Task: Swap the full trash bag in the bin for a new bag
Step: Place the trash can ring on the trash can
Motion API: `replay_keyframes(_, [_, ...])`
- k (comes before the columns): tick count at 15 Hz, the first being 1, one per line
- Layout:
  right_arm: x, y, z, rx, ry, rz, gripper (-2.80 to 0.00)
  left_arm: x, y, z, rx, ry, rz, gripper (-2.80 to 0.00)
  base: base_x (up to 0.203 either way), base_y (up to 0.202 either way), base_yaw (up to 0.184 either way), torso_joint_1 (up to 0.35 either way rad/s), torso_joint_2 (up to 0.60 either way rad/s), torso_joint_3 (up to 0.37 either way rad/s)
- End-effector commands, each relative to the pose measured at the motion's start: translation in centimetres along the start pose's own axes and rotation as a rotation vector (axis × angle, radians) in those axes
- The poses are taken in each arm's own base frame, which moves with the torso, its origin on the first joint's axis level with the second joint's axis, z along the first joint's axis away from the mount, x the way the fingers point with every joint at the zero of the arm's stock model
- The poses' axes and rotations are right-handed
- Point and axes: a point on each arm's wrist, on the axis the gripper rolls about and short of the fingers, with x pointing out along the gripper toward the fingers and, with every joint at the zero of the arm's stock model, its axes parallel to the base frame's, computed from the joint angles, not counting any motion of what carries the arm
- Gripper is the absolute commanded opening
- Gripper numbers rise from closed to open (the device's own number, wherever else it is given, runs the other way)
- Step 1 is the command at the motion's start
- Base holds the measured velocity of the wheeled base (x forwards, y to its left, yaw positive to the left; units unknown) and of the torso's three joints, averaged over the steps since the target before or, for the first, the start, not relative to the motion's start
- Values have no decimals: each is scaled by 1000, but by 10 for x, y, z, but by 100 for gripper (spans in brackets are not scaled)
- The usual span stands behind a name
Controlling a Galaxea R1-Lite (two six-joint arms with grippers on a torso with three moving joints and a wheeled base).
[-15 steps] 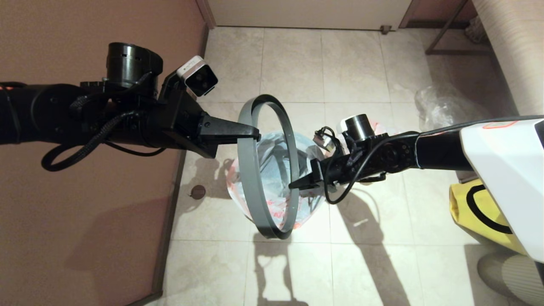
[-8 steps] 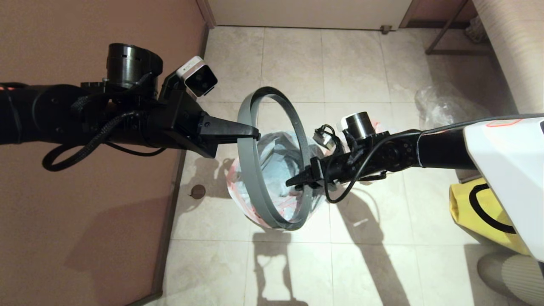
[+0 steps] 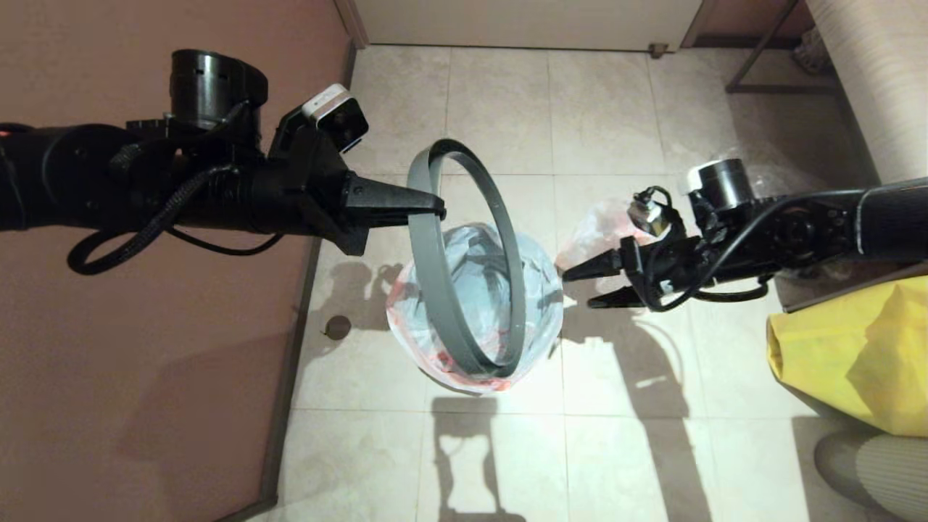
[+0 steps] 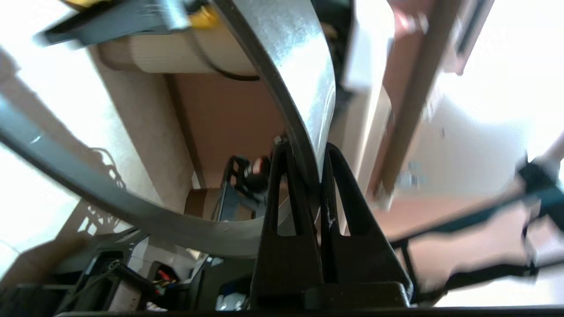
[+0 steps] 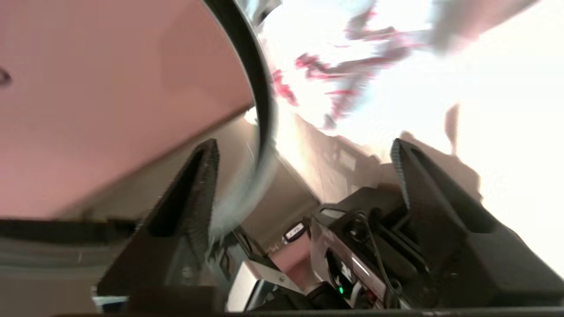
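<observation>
My left gripper [image 3: 437, 212] is shut on the grey ring [image 3: 435, 290], which hangs tilted in the air; the left wrist view shows its band [image 4: 304, 66] pinched between the fingers [image 4: 286, 176]. Below and through the ring, the trash bag [image 3: 540, 319] lines the bin, open at the top. The black bin itself is not visible. My right gripper [image 3: 578, 288] stands open to the right of the ring, apart from it and holding nothing [image 5: 304, 149]. The limp new bag [image 3: 602, 221] lies on the floor beyond it.
A brown wall [image 3: 145, 406] runs along the left. A yellow bag [image 3: 848, 355] sits at the right, and a clear bag [image 3: 747, 170] lies further back by the striped furniture [image 3: 870, 87]. A door [image 3: 522, 22] closes off the far end of the tiled floor [image 3: 616, 449].
My right gripper has let go of the ring's right edge, opened and drawn back to the right. The ring has swung slightly, and my left arm has shifted a little.
</observation>
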Motion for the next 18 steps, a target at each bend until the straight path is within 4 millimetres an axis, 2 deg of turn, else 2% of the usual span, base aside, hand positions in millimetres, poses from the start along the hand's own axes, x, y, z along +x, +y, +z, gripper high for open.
replay_keyframes(1, [-32,4,-4,4,-58,-11,0,5,-3,11,-97,-36,46,-280,0,0,0,0,0,0])
replay_keyframes(3, [-38,2,-3,-12,-94,-15,0,21,-1,25,-232,-145,154,-280,0,0,0,0,0,0])
replay_keyframes(5, [-36,9,-1,-45,-163,-92,0,29,-9,40,-331,-278,186,-280,0,0,0,0,0,0])
replay_keyframes(7, [-27,22,2,-104,-291,-230,0,25,-31,50,-377,-359,164,-280,0,0,0,0,0,0])
replay_keyframes(10, [-12,46,0,-255,-457,-473,0,17,-73,51,-393,-410,157,-280,0,0,0,0,0,0])
replay_keyframes(12, [-2,66,-3,-354,-574,-592,0,17,-85,53,-425,-454,203,-280,0,0,0,0,0,0])
replay_keyframes(13, [3,75,-3,-410,-656,-600,0,19,-83,53,-436,-488,233,-280,0,0,0,0,0,0])
replay_keyframes(16, [19,85,-10,-634,-808,-623,0,26,-66,58,-448,-658,363,-280,0,0,0,0,0,0])
replay_keyframes(18, [32,87,-22,-745,-842,-616,0,36,-53,61,-440,-742,428,-280,0,0,0,0,0,0])
